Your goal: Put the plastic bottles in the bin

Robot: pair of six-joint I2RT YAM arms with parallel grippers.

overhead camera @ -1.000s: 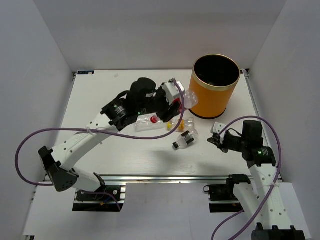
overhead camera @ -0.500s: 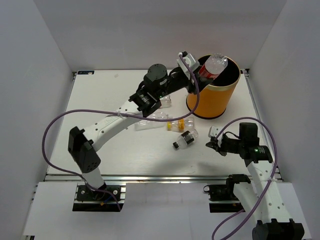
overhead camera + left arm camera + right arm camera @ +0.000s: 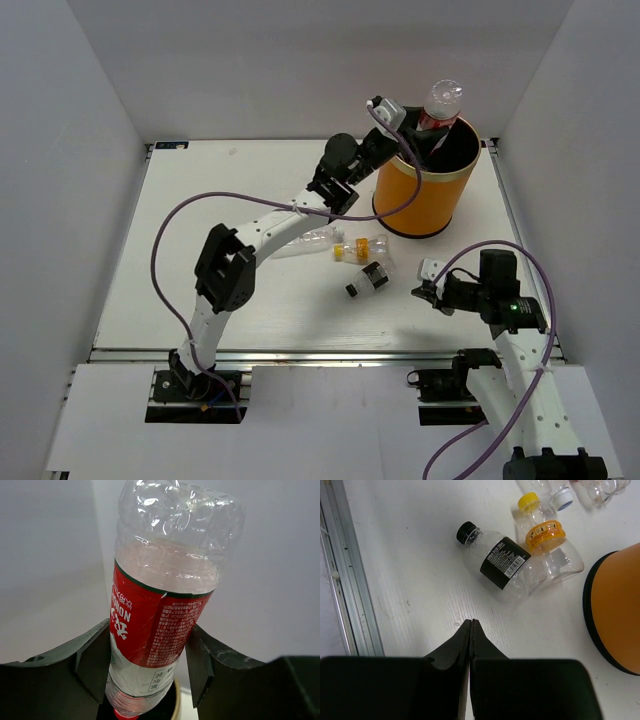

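Observation:
My left gripper [image 3: 422, 124] is shut on a clear bottle with a red label [image 3: 439, 108]. It holds the bottle cap-down over the mouth of the orange bin [image 3: 425, 195]. In the left wrist view the bottle [image 3: 160, 615] stands between my fingers [image 3: 92, 662], its red cap above the bin's black inside [image 3: 167, 710]. My right gripper [image 3: 430, 290] is shut and empty, low over the table. A black-labelled bottle [image 3: 502, 562] and a yellow-capped bottle [image 3: 545, 537] lie just ahead of it. They also show in the top view, the black-labelled bottle [image 3: 372, 277] and the yellow-capped bottle [image 3: 360, 248].
A plain clear bottle [image 3: 303, 241] lies left of the yellow-capped one, under the left arm. The right wrist view shows a pale bottle cap [image 3: 563, 497] and the bin's base [image 3: 615, 615] at right. A metal rail [image 3: 345, 580] runs along the table's near edge.
The left arm has stretched from the table's middle to above the bin, carrying the red-labelled bottle up and turning it cap-down. The right arm has shifted slightly.

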